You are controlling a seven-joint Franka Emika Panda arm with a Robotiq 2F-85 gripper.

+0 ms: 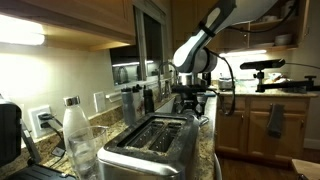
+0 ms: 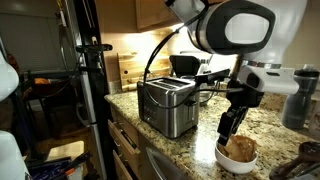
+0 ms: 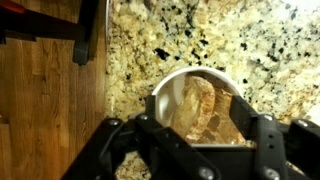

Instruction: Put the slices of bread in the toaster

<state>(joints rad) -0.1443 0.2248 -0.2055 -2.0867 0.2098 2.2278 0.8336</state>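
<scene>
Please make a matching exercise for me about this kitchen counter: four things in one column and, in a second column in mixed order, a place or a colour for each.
Things:
1. toaster
2. slices of bread
3. bottle
4. tool

Place or colour:
A. clear, with a silver cap
B. reaches down into the bowl
C. shiny steel
D. lie in the white bowl

Pairs: 1-C, 2-D, 3-A, 4-B.

Looks like a home kitchen: toaster (image 1: 150,140) on a speckled granite counter (image 2: 195,140), wooden cabinets (image 2: 150,12) above it, coffee maker (image 2: 183,65) and cutting board (image 2: 128,70) behind it, wall outlets (image 1: 40,120) beside it, wood floor (image 3: 50,100) below.
</scene>
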